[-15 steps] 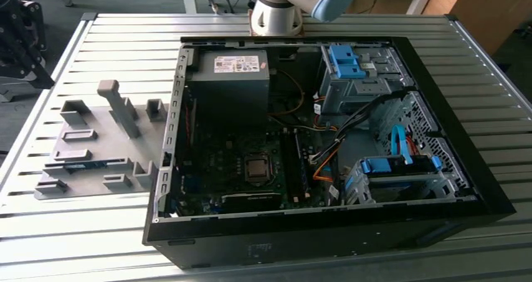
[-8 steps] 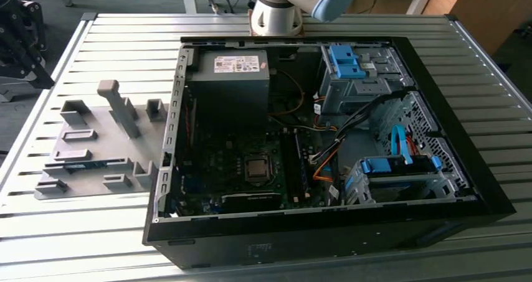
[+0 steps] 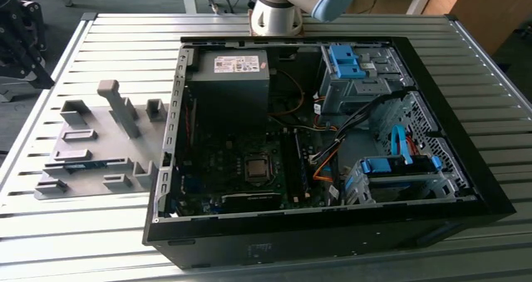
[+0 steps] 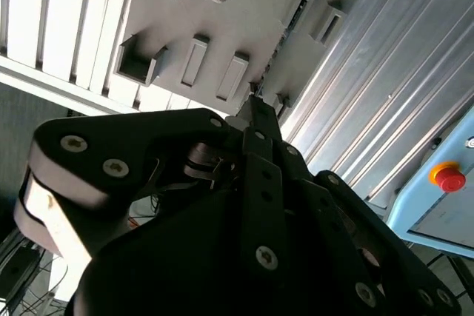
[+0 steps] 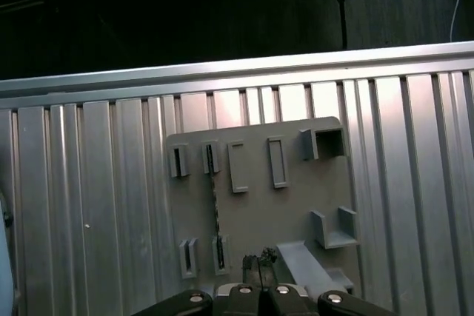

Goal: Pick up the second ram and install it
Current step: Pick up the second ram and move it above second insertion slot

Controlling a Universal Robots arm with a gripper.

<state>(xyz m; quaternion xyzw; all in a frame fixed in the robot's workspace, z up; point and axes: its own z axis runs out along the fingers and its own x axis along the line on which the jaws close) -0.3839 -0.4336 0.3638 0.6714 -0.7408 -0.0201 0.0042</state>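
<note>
Ram [image 3: 83, 165], thin blue-green stick, apparently slotted in grey holder [image 3: 104, 123]

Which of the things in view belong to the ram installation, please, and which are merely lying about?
Job: second ram, on edge in the grey holder plate; gripper, near that plate; open computer case; motherboard.
Lying about: power supply; blue drive cages; red button.

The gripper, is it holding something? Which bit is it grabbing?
Nothing, it seems. The gripper hangs above the grey holder, and the second ram lies in the holder's slots, apart from the gripper.
</note>
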